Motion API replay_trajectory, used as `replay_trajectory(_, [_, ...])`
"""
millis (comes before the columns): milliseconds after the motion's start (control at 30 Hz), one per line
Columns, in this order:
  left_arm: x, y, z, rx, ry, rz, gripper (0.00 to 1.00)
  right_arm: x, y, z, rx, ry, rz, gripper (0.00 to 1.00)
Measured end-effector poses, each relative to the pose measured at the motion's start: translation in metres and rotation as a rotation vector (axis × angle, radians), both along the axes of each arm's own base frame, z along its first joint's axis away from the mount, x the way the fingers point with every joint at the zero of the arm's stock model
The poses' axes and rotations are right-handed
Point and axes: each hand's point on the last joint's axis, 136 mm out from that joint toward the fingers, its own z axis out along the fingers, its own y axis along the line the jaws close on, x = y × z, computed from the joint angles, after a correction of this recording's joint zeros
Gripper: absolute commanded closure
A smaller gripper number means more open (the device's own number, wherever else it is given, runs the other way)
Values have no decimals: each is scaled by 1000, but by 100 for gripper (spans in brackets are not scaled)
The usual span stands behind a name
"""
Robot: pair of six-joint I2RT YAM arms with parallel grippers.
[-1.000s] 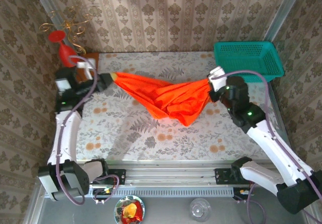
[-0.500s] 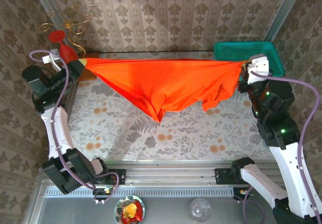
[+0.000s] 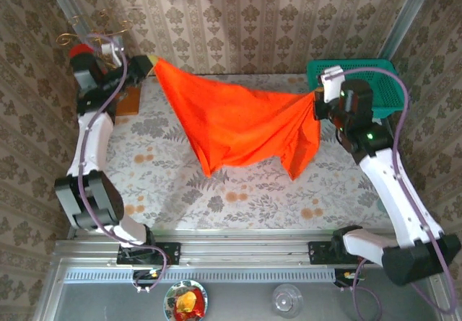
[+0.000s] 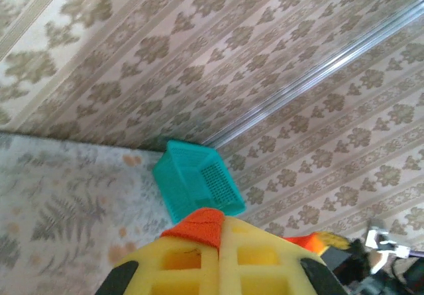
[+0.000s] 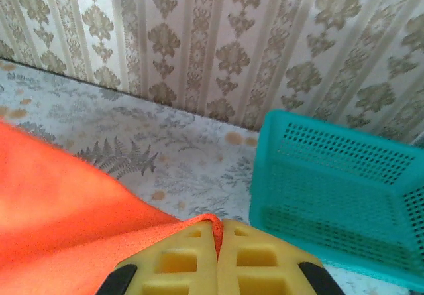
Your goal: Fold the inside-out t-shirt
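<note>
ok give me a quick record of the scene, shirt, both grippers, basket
t-shirt: orange, held up stretched between both grippers, middle sagging toward the table
left gripper: shut on the t-shirt, far left
right gripper: shut on the t-shirt, beside the teal basket
teal basket: far right corner of the table
fold: not yet made

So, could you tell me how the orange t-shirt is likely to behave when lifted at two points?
Probably very floppy: between the left gripper and the right gripper, the t-shirt sags and hangs in loose folds. It looks light, since small pinches of cloth carry it. It may slip if tugged hard.
</note>
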Motion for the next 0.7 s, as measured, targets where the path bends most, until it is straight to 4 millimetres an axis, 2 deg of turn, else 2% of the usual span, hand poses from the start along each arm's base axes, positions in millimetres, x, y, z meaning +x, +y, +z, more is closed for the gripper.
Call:
replay_trajectory(100, [9, 0, 39, -7, -75, 8, 100, 5, 1, 7, 15, -7, -3, 100])
replay_trajectory(200, [-4, 1, 66, -2, -139, 21, 100, -11, -1, 28, 31, -64, 0, 100])
replay_trajectory(267, [-17, 2, 68, 8, -154, 34, 100, -27, -3, 41, 44, -108, 10, 100])
replay_trajectory(333, [-37, 3, 51, 26, -130, 52, 100, -51, -4, 37, 61, -125, 26, 100])
replay_trajectory(367, [-46, 3, 37, 37, -110, 63, 100, -62, -5, 29, 74, -119, 31, 99])
replay_trajectory(433, [-68, 6, -11, 77, -31, 102, 100, -85, -4, -5, 110, -67, 45, 77])
replay_trajectory(467, [-75, 6, -34, 95, 8, 116, 100, -94, -3, -25, 130, -31, 52, 69])
replay_trajectory(533, [-89, 9, -95, 141, 124, 144, 100, -111, 0, -77, 177, 81, 55, 55])
replay_trajectory(567, [-94, 10, -122, 158, 180, 148, 100, -116, 0, -99, 190, 133, 52, 52])
replay_trajectory(633, [-104, 13, -190, 195, 335, 158, 100, -128, -1, -144, 226, 249, 21, 48])
replay_trajectory(700, [-116, 15, -241, 223, 465, 160, 100, -133, -1, -167, 249, 311, -1, 47])
